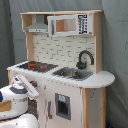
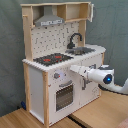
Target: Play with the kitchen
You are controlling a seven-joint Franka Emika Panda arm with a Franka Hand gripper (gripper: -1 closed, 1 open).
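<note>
Right now your gripper (image 2: 75, 68) sits at the front of the kitchen (image 2: 37, 80), just under the edge of the stovetop (image 2: 52, 59), at the height of the knobs (image 2: 56, 76). Whether the fingers are apart or together cannot be told from either exterior view.

The kitchen stands upright against the grey backdrop, on the wooden table (image 2: 105, 112) that carries your arm. The oven door (image 2: 64, 95) lies directly below the stovetop, and the sink (image 2: 82, 50) with its black faucet (image 2: 75, 39) sits to the stovetop's side, toward the rounded end of the counter.

What matters for your next move is this: the arm reaches toward the kitchen's front face, nearly level, with the gripper pointing at the front panel. In the first exterior view the gripper (image 1: 34, 93) appears to be close against the front panel under the stovetop (image 1: 37, 65). The knobs probably lie to the side of the tip and at about its height, so a short sideways move should bring you to them.
</note>
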